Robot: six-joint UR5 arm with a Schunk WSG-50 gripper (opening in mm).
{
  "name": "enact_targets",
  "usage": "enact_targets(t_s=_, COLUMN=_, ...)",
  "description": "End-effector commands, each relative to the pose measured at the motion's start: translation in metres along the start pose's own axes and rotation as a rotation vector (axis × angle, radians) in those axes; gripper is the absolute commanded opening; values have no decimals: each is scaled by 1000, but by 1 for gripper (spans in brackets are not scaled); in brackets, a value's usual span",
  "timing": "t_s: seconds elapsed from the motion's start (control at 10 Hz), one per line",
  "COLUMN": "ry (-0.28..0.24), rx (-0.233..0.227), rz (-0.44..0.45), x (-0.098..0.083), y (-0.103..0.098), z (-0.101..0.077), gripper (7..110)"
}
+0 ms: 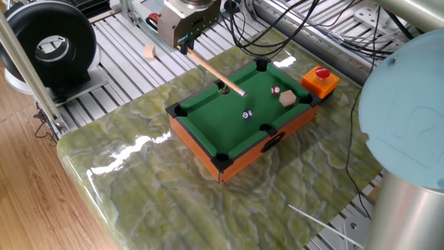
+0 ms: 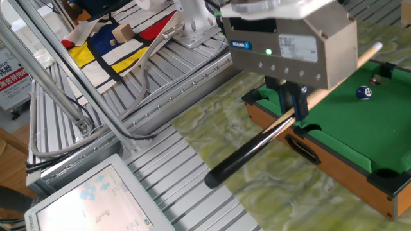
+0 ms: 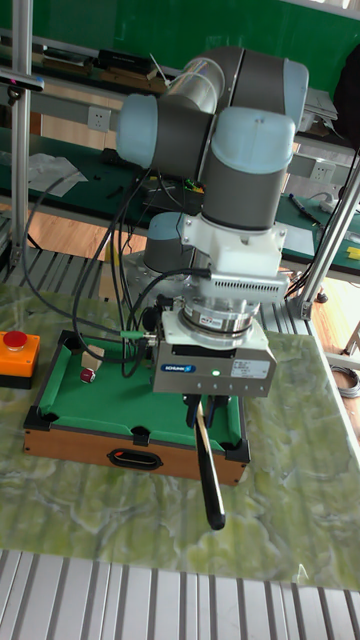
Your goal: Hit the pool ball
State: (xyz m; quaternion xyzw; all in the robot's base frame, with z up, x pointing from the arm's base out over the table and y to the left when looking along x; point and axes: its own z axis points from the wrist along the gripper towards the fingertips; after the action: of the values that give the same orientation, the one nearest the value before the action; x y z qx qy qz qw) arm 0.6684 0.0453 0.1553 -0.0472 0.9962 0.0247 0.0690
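The pool ball (image 1: pixel 246 115) (image 2: pixel 364 93) is tiny, dark blue with a white spot, and rests mid-felt on the small pool table (image 1: pixel 195 130) (image 2: pixel 271 121). My gripper (image 1: pixel 184 48) (image 2: pixel 293 106) (image 3: pixel 205 404) hangs by the table's long side rail, shut on a wooden cue stick (image 1: pixel 214 69) (image 2: pixel 260 145) (image 3: pixel 208 468). The cue slants down across the felt. Its pale tip ends above the felt, a short way from the ball and apart from it. The ball is hidden in the tall fixed view.
A red-and-white ball (image 1: pixel 275 90) (image 3: pixel 87 375) and a tan wooden cube (image 1: pixel 287 98) lie near the far rail. An orange box with a red button (image 1: pixel 320 78) (image 3: pixel 16 356) stands beside the table. Another cube (image 1: pixel 148 51) sits on the metal rails. Cables hang behind.
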Motion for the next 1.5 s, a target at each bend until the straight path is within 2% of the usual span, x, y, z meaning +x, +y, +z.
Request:
enact_targets(t_s=0.0, ry=14, rx=3, rz=7, x=-3, y=-1, z=19, gripper=7)
enact_targets(t_s=0.4, ry=20, rx=15, rz=16, x=-3, y=-4, z=34, gripper=7)
enact_targets(t_s=0.7, ry=24, rx=19, rz=10, x=-4, y=-2, z=34, gripper=7)
enact_targets(t_s=0.9, ry=24, rx=40, rz=-4, x=-4, y=-6, z=33, gripper=7)
enact_targets(t_s=1.0, ry=21, rx=44, rz=-3, x=-6, y=-1, z=30, gripper=7)
enact_targets(t_s=1.4, ry=23, rx=15, rz=15, x=-5, y=11, z=19, gripper=7)
